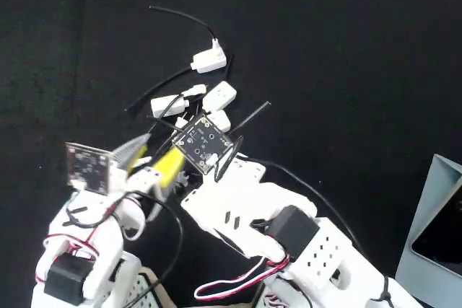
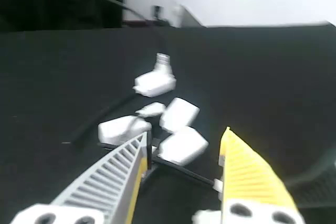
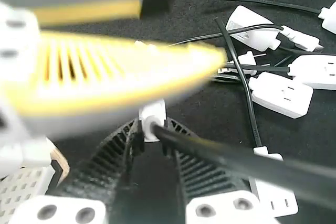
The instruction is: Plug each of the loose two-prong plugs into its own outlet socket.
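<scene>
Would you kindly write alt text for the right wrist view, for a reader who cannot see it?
The right claw pinches a small white plug, and the plug's black cord trails off across the black table. The left arm's open yellow-and-grey claw is close by, and several white outlet sockets lie scattered beyond.

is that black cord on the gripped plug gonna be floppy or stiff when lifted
Probably fairly stiff: the black cord leaves the plug in the right gripper almost straight. Likely light, being thin, though it may tug the small plug.
</scene>
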### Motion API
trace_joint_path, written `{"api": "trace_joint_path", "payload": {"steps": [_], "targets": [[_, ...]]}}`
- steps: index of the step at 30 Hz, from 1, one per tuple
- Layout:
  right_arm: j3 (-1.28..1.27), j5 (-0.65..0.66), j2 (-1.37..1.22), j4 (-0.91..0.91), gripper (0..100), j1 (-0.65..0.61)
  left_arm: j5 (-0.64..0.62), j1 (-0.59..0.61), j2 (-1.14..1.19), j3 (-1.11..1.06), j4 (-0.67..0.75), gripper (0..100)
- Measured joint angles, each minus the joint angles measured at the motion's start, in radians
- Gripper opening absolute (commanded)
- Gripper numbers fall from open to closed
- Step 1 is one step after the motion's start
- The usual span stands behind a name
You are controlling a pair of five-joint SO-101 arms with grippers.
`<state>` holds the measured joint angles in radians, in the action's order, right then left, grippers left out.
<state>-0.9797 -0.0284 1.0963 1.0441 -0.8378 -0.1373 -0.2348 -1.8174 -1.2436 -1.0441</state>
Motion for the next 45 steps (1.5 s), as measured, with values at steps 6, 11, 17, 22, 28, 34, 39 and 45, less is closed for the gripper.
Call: {"api": "trace_joint_path", "payload": {"steps": [6, 11, 17, 22, 28, 34, 39, 45], "targets": [[-0.005, -0.002, 0.0, 0.003, 1.2, 0.218, 0.069, 0.161, 0.0, 0.0, 0.0, 22], [-0.014, -0.049, 0.0, 0.003, 1.3, 0.414, 0.175, 0.176, 0.061, 0.0, 0.0, 22], [-0.026, -0.054, 0.0, -0.005, 1.3, 0.605, 0.256, 0.176, 0.325, 0.057, 0.0, 23], [-0.127, -0.055, 0.0, -0.098, 1.3, 0.701, 0.367, 0.158, 0.606, 0.19, 0.0, 23], [-0.166, -0.055, 0.0, -0.169, 1.3, 0.806, 0.552, 0.006, 0.916, 0.327, 0.0, 23], [-0.167, -0.055, 0.0, -0.173, 1.3, 0.879, 0.763, -0.118, 1.174, 0.428, 0.029, 23], [-0.167, -0.055, 0.0, -0.173, 1.3, 0.895, 0.885, -0.16, 1.358, 0.45, 0.143, 23], [-0.167, -0.055, 0.0, -0.173, 1.3, 0.895, 0.941, -0.201, 1.545, 0.45, 0.299, 22]]}}
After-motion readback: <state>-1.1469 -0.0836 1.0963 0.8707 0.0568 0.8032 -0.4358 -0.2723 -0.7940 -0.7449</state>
